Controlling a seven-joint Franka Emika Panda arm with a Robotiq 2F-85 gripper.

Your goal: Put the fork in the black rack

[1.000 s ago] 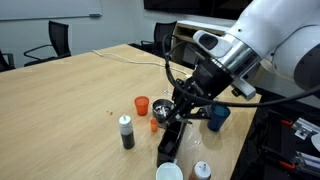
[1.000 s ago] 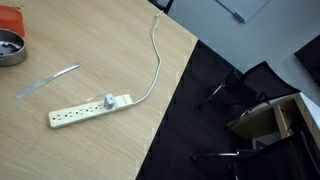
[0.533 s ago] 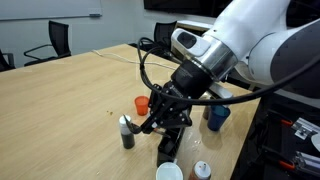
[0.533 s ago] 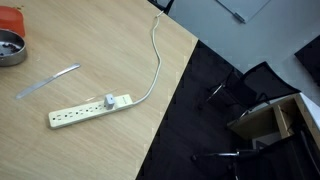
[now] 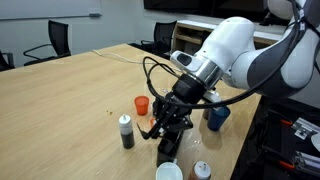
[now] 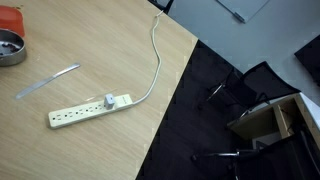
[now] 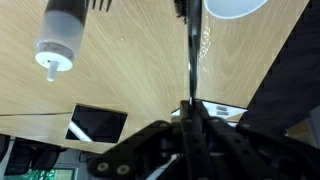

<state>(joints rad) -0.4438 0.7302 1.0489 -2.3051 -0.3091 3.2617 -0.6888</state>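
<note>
Starting at the left of an exterior view, we are looking past the small black bottle and the orange cup, both standing on the surface. Next comes the gripper, which we are holding low over the black rack, with the blue cup off to the right.

In the wrist view the fingers are clenching the fork by its dark handle, which is running straight out from between them toward the white cup.

We are judging the pick-up done and the carry nearly done. The fork is hanging over the rack, but the pictures are not showing it resting among the bars, so lowering it in and letting go are still ahead.

Compared with half a second ago, the arm is sitting lower and farther back, and the gripper is nearer the rack. The power strip is lying just as it was.
</note>
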